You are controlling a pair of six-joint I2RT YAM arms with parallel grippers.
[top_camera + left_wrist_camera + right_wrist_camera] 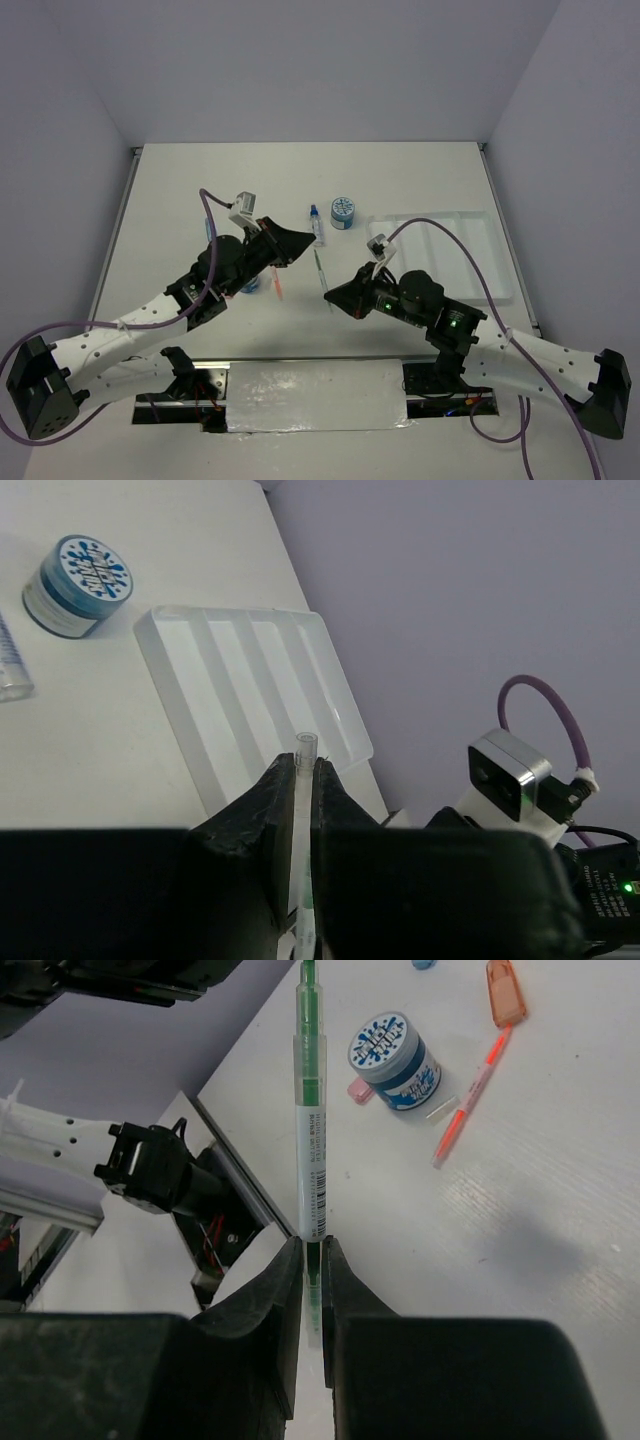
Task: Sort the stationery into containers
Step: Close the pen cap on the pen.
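- At the middle of the surface, between your two arms, the green pen (321,272) ran from about 12 o'clock to 6 o'clock. It appeared to be lifted clear, with a pincer on each end.
- You should have expected the pen to handle as a light, stiff, slim stick with a smooth plastic barrel. Pinched near one end only, it would probably swivel or slide.
- The safest hold looked to be on the barrel near its middle. The clear end piece looked like a part that might pull off under a tug.
- Your left pincer (297,767) stood narrow, its jaws closed on the pen's clear end, whose tip poked out just past the fingertips.
- Your right pincer (311,1252) was nearly closed too. It clamped the barrel just below the printed label, and the rest of the pen reached away toward the left arm.
- With both pincers holding it, the pen looked mid-handover, and letting go at either end too early risked dropping it.
- The white tray (440,250) lay toward 3 o'clock of the pen, near your right arm.
- A blue-white jar (343,211) and the blue-capped bottle (315,222) sat at 12 o'clock of the pen. The orange pen (277,284) lay at 9 o'clock beside your left arm.
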